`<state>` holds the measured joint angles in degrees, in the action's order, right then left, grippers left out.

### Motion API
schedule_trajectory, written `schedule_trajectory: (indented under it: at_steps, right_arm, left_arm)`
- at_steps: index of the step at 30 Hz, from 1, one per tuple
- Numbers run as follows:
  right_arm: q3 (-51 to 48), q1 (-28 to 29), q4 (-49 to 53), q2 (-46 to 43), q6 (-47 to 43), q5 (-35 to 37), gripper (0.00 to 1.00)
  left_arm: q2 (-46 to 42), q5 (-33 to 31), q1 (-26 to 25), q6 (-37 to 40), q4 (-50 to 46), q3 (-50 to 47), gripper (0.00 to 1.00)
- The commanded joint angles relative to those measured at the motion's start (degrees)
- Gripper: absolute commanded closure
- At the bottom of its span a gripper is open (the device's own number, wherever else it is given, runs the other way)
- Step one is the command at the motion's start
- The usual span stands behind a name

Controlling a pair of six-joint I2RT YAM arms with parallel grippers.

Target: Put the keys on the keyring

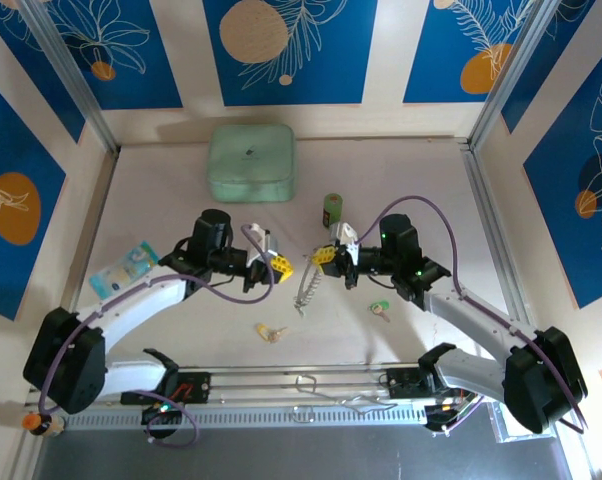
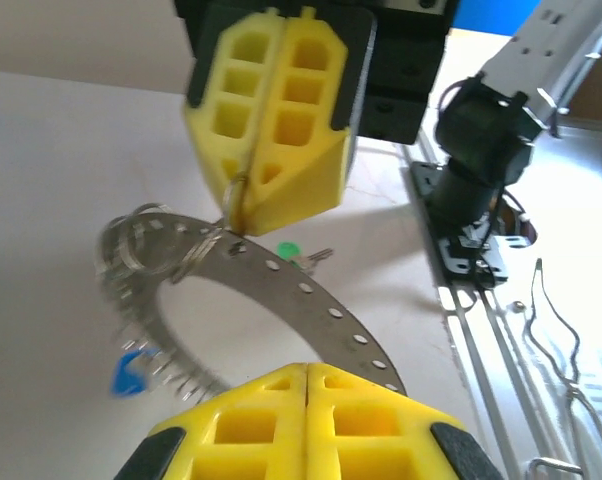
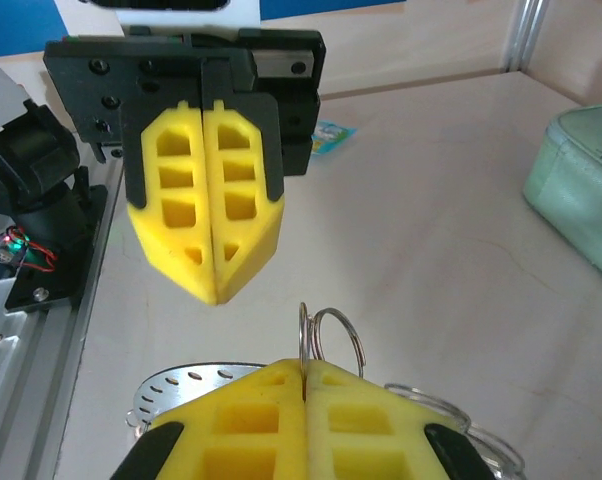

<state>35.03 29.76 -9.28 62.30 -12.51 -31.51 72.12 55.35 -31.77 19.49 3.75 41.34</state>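
The keyring (image 1: 306, 285) hangs between the two arms above the table's middle. It is a flat silvery band with holes (image 2: 321, 305), carrying small wire rings (image 2: 141, 245). My right gripper (image 1: 324, 258) (image 3: 304, 368) is shut on one small ring (image 3: 341, 325) at the band's top. My left gripper (image 1: 279, 265) (image 2: 307, 368) faces it, shut, with nothing seen between its fingers; the band curves just past their tips. A blue key (image 2: 131, 372) dangles, blurred, low on the keyring. A yellow key (image 1: 271, 332) and a green key (image 1: 381, 308) lie on the table.
A mint-green square box (image 1: 251, 162) sits at the back of the table. A small upright green cylinder (image 1: 333, 208) stands just behind the grippers. A light-blue packet (image 1: 123, 268) lies by the left arm. A metal rail (image 1: 301, 385) runs along the near edge.
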Motion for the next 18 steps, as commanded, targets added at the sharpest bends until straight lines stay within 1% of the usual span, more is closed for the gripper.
schedule_trajectory:
  at_steps: [1, 5, 10, 18]
  right_arm:
    - [2.8, 0.4, 1.8, -1.0, -1.5, -2.4, 1.0]
    - [3.0, 1.0, 2.7, -1.1, -1.9, -2.4, 1.0]
    - [3.4, 2.0, 2.8, -0.9, -2.2, -2.7, 1.0]
    - [3.4, 2.8, 3.9, -1.1, -2.8, -3.1, 1.0]
  left_arm:
    - [2.1, 6.1, -0.8, 5.9, -1.6, 2.8, 0.87]
    - [3.2, 6.7, -1.6, 8.0, -3.1, 4.0, 0.76]
    - [4.7, 5.8, -3.0, 7.8, -1.7, 4.5, 0.68]
    - [5.0, 2.0, -3.6, 6.1, -0.4, 4.1, 0.6]
